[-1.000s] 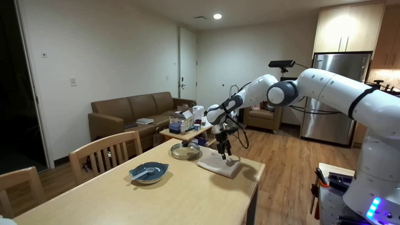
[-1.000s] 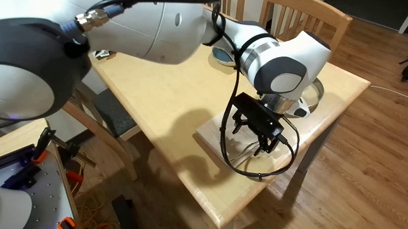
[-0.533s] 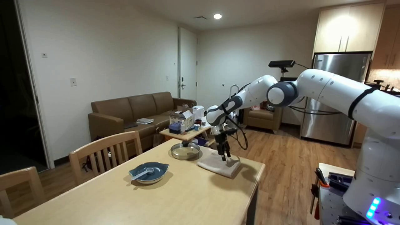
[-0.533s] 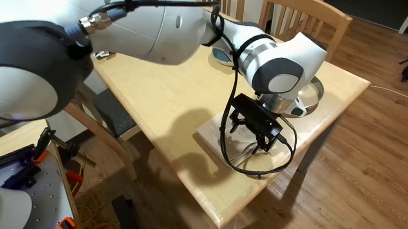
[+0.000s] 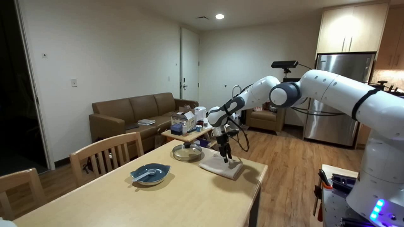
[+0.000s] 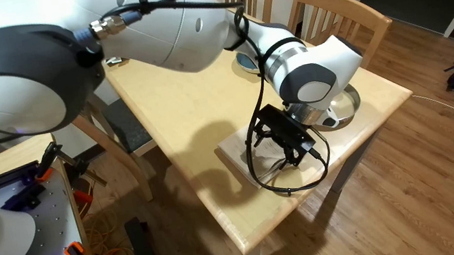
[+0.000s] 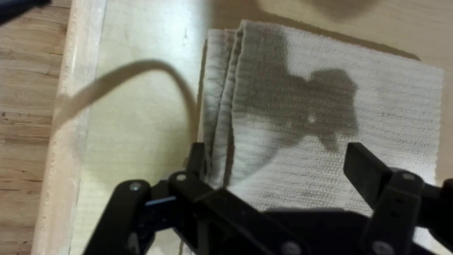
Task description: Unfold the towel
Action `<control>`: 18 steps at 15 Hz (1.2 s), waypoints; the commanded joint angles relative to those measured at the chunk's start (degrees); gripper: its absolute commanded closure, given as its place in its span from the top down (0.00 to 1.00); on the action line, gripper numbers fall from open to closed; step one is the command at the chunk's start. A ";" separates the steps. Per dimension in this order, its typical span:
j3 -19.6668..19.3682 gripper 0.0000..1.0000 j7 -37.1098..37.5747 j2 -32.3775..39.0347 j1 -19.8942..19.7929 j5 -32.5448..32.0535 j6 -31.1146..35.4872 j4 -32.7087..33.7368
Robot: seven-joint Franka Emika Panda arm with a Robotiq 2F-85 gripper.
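Observation:
The towel (image 7: 389, 106) is a pale, ribbed cloth folded into a flat stack on the table. Its layered fold edges show on its left in the wrist view. It also shows in both exterior views (image 5: 216, 166) (image 6: 237, 149). My gripper (image 7: 277, 156) is open, pointing down over the towel, with nothing between its fingers. In the wrist view the left finger (image 7: 196, 156) is over the layered edge and the right finger (image 7: 364, 170) is over the towel's top. The gripper also shows in an exterior view (image 5: 228, 159). Whether the fingertips touch the cloth I cannot tell.
A glass pot lid lies beside the towel on the table (image 5: 176, 201). A blue dish (image 5: 156, 173) with a light spoon (image 5: 145, 174) stands farther along. The table's edge (image 7: 63, 117) runs close to the layered side. A cable loop (image 6: 288, 192) hangs from the wrist.
My gripper has shifted slightly, a little left in an exterior view and a little up in another. It stays open. The towel has not visibly moved.

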 commanded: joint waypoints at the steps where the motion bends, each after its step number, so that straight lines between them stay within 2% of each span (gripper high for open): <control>1: 0.43 1.00 -2.86 2.39 -0.41 -0.34 -2.42 3.72; 2: 0.43 1.00 -3.31 2.82 -0.44 -0.41 -2.70 4.21; 3: 0.34 0.94 -3.45 3.18 -0.38 -0.51 -3.04 4.61; 4: 0.05 0.74 -3.69 3.40 -0.08 -1.03 -3.18 4.87; 5: 0.04 0.67 -3.00 3.44 -0.08 -0.86 -3.06 4.93; 6: 0.11 0.91 -2.58 3.59 -0.18 -0.62 -3.24 5.22; 9: -0.04 1.00 -1.83 3.21 -0.22 -0.44 -4.48 5.41; 18: 0.56 1.00 -2.68 1.96 -0.16 -0.09 -4.01 4.17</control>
